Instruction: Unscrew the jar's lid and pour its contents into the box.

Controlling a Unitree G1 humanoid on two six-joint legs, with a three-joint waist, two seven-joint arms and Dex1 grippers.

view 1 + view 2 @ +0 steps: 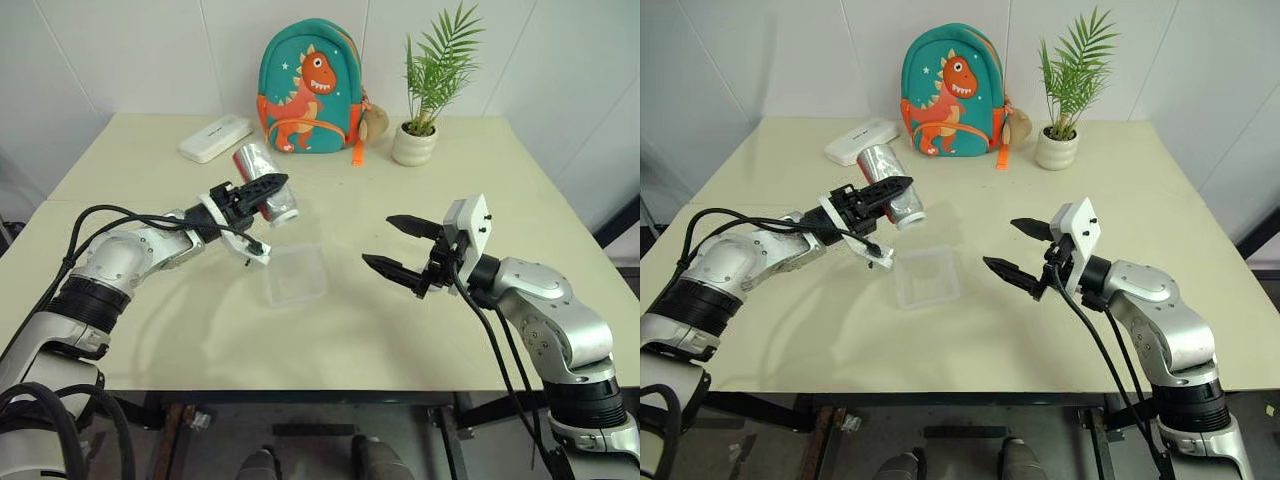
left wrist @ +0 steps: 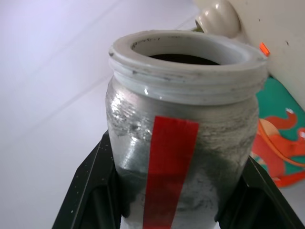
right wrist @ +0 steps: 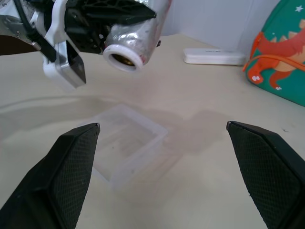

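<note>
My left gripper (image 1: 268,192) is shut on the jar (image 1: 258,160), a silvery cylinder with a red strip (image 2: 169,167). It holds the jar tipped over in the air, lidless. The white-rimmed dark mouth (image 3: 123,58) points down and forward, above the far left corner of the box (image 1: 296,273). The box is a clear shallow tray lying on the table in front of me. My right gripper (image 1: 378,240) hovers just right of the box, open with nothing between its fingers. The lid is out of view. The contents are hidden; I cannot make them out in the jar or the box.
At the back of the beige table (image 1: 450,330) stand a teal dinosaur backpack (image 1: 308,90), a potted plant (image 1: 420,130) and a white oblong case (image 1: 215,138). The table's near edge runs just below both arms.
</note>
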